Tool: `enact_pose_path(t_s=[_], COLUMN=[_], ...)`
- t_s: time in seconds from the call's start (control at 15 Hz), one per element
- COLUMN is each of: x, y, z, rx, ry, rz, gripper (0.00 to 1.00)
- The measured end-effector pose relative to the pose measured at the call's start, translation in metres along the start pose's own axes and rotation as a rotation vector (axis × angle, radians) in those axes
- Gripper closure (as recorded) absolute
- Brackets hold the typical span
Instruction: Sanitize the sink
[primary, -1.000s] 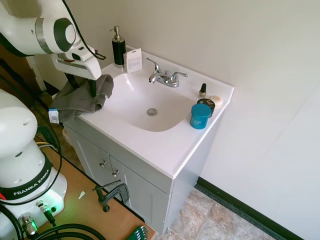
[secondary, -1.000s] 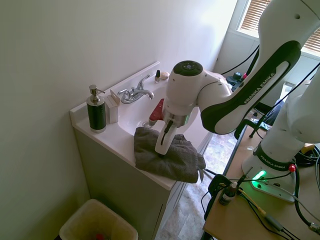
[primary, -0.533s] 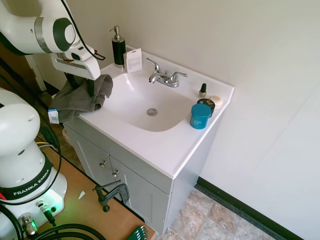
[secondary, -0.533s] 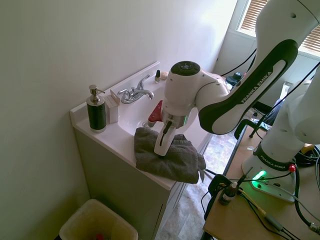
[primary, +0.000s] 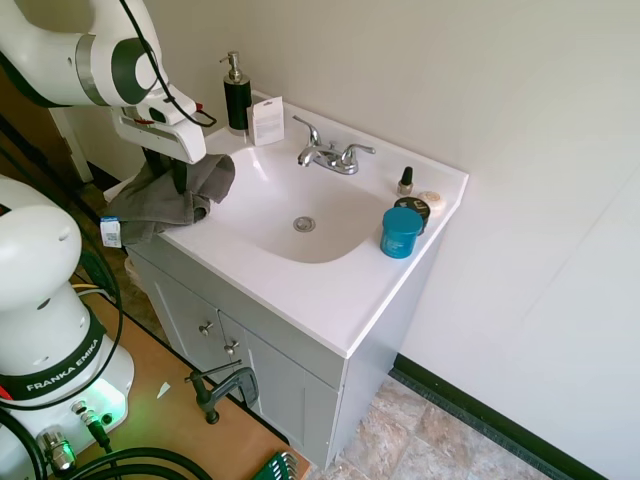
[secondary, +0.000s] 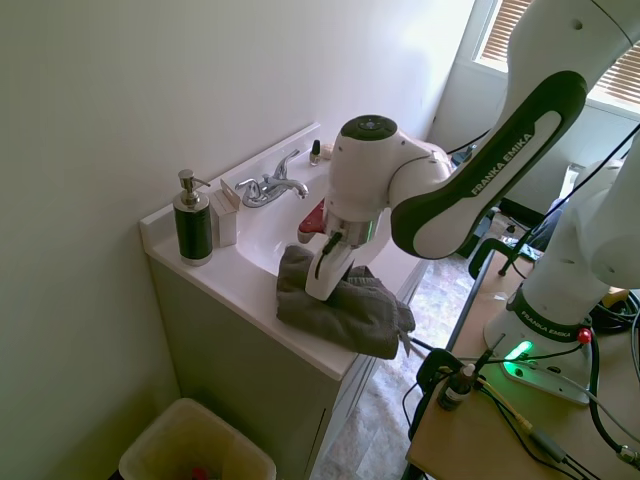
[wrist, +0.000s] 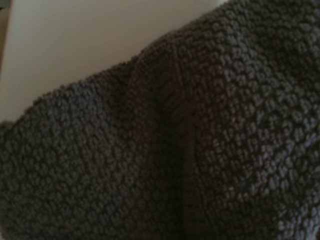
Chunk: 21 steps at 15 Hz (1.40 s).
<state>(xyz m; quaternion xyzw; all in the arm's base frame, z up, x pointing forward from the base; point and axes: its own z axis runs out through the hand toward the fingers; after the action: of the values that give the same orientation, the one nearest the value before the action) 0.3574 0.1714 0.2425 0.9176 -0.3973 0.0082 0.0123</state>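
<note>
The sink (primary: 262, 205) is a glossy white oval basin in a white vanity top, with a small chrome drain (primary: 304, 224) and a chrome two-handle faucet (primary: 330, 155). A dark grey towel (primary: 155, 205) lies bunched on the vanity's left front corner and hangs partly over the edge. My gripper (primary: 180, 180) points down into it, shut on a fold of the cloth. From the other side, the gripper (secondary: 318, 292) holds the towel (secondary: 355, 312) gathered up just beside the basin rim. The wrist view is filled with towel (wrist: 175, 150) and a strip of white top (wrist: 75, 40).
A black soap dispenser (primary: 237, 95) and a small white box (primary: 267, 121) stand at the back left corner. A teal jar (primary: 401, 232), a black jar (primary: 412, 208) and a small bottle (primary: 406, 181) sit on the right side. A waste bin (secondary: 195, 448) stands on the floor.
The gripper has shifted a little toward the basin, and the towel has bunched and pulled along with it.
</note>
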Motion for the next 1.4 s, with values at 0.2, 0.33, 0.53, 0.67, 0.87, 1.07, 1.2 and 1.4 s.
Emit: enact_pose_path(t_s=[0.2, 0.33, 0.53, 0.67, 0.87, 1.07, 1.2, 1.4], x=[0.03, 0.048, 0.077, 0.1, 0.133, 0.148, 0.154, 0.164], y=[-0.006, -0.012, -0.018, -0.022, -0.028, -0.02, -0.009, 0.014], z=[0.003, 0.006, 0.015, 0.033, 0.061, 0.08, 0.088, 0.095], rx=[-0.028, -0.049, -0.083, -0.11, -0.153, -0.191, -0.216, -0.228], ry=[-0.048, -0.093, -0.172, -0.22, -0.305, -0.291, -0.237, -0.112], rz=[0.139, 0.224, 0.345, 0.404, 0.454, 0.426, 0.371, 0.259], gripper=[1.0, 1.0, 1.0, 1.0, 1.0, 1.0, 1.0, 1.0])
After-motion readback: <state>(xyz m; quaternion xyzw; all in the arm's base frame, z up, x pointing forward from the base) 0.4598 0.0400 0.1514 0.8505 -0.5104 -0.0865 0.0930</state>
